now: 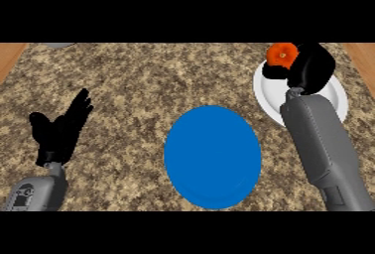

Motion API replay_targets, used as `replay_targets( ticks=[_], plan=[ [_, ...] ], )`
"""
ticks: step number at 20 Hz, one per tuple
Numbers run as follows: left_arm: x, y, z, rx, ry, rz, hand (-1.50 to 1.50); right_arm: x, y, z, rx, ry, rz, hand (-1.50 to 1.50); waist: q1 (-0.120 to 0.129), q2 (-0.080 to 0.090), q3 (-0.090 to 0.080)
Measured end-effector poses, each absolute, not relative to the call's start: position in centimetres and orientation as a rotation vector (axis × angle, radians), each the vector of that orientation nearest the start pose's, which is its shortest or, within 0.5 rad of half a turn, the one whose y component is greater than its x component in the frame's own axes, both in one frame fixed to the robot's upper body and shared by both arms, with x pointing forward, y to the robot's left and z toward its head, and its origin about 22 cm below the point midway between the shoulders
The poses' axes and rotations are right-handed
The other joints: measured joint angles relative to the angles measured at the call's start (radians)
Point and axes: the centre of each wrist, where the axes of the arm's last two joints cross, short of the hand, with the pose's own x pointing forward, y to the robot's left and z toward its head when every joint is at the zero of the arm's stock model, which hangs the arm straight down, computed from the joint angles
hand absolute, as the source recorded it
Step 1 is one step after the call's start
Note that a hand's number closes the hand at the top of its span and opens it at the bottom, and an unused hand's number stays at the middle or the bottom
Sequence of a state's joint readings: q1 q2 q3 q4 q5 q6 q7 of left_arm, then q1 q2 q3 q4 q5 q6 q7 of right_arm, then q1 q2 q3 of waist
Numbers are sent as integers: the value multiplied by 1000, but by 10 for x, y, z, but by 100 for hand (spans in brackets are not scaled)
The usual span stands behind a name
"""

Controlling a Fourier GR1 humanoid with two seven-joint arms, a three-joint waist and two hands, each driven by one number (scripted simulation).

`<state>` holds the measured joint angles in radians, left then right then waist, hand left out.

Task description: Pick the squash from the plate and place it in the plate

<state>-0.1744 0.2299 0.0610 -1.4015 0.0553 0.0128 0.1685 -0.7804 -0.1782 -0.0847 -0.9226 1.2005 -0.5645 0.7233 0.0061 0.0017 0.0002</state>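
An orange squash (282, 53) shows at the far right of the counter, over the upper edge of a white plate (268, 96). My right hand (311, 67) is curled round the squash, which shows at the hand's left side; most of it is in plain view. I cannot tell whether the squash rests on the white plate or is lifted off it. A blue plate (212, 157) lies in the middle of the counter, nothing on it. My left hand (60, 130) rests open at the left, fingers up, well apart from both plates.
The speckled stone counter (139, 79) has wooden strips along its left and right edges. A grey object (58, 44) peeks in at the top left. My right forearm (322, 149) lies over the white plate's right part.
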Motion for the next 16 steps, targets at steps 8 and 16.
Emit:
replay_targets(
  ticks=[8,16],
  plan=[
    [282,289,21,172,-1411,-86,0,407,-265,66,-1310,-1103,224,-150,2,1,1],
    [279,288,18,166,-1412,-86,0,399,-305,49,-1174,-1193,259,-150,3,1,1]
  ],
)
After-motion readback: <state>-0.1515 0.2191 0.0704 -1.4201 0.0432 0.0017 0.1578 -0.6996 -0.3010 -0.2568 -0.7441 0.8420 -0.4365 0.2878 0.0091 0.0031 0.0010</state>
